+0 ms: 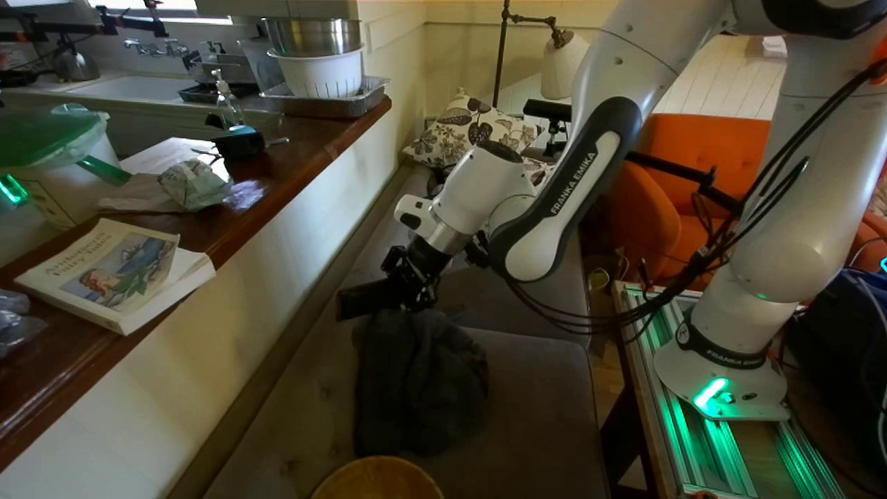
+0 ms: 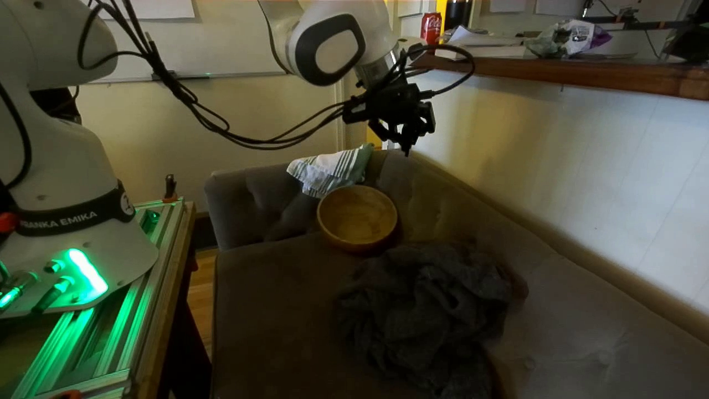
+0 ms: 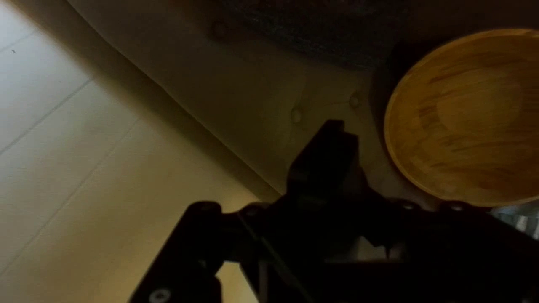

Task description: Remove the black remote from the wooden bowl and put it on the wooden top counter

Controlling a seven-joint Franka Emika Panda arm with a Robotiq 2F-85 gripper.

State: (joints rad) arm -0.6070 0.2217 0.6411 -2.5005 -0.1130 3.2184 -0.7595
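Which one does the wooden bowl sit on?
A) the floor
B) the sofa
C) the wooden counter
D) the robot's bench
B: in an exterior view the wooden bowl rests on the sofa, near the dark cloth and below the wooden counter.

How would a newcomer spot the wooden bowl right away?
Find the grey-brown sofa beside the pale wall. On it, look between the striped towel and the crumpled dark cloth. The wooden bowl is the round, golden-brown one; both neighbours are fabric.
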